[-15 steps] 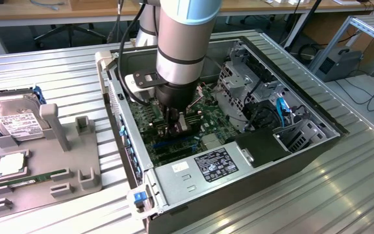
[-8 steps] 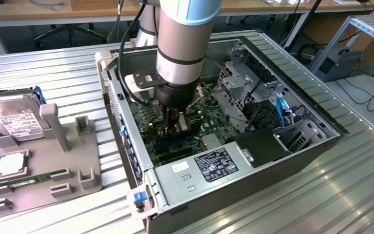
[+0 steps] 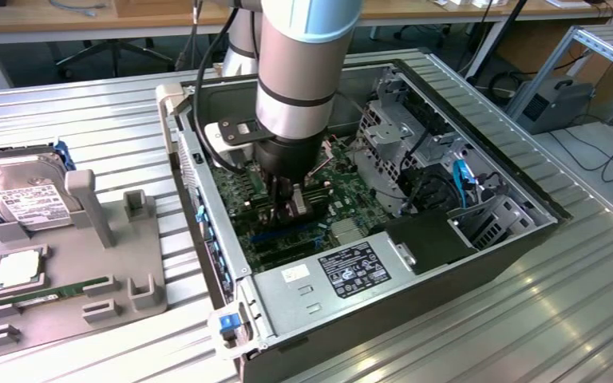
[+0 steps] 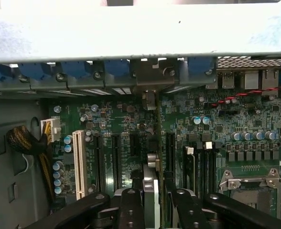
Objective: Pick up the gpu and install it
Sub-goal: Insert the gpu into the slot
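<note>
The arm reaches down into the open computer case, and the claw pinches the gpu edge-on between its black fingers, low over the motherboard. This looks like the install step: the card is already lifted and carried inside the case, hanging just above the row of expansion slots but, as far as can be judged, not yet seated in one.

In the wrist view the gpu appears as a thin upright blade, its long axis running toward the rear wall of the case, in line with the slots. The pale bracket end points at that wall, near the blue slot latches, and seems to meet the rear opening there. The card stands on edge, contacts facing down toward the board.

Seating will likely call for the card's lower edge to stay parallel to the chosen slot while the bracket keeps to its gap in the rear wall; any tilt could jam it.

Outside the case, on the grey holder resting on the surface, sit the hard drive and a green memory stick.
</note>
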Robot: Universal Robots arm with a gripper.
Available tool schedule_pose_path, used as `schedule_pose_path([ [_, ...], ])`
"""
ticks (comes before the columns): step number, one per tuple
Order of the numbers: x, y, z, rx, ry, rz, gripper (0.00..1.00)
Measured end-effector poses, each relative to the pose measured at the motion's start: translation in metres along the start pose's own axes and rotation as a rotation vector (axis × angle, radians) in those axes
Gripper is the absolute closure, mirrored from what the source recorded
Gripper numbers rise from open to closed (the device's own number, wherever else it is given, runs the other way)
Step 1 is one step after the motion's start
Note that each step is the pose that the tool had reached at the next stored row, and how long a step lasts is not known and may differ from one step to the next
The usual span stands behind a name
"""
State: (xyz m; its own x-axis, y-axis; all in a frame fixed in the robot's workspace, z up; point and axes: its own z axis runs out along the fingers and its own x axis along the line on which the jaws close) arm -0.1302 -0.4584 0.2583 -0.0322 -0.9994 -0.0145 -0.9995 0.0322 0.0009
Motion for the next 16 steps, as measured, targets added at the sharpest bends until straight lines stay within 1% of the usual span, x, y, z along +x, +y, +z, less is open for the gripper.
schedule_pose_path([
  [2,0.0001,0.0,0.0003,-0.0001,0.0012,0.001,0.73],
  [12,-0.0014,-0.0004,0.0028,0.0,0.0011,0.01,0.73],
  [16,-0.0015,-0.0003,0.0029,0.0001,0.0002,0.011,0.73],
])
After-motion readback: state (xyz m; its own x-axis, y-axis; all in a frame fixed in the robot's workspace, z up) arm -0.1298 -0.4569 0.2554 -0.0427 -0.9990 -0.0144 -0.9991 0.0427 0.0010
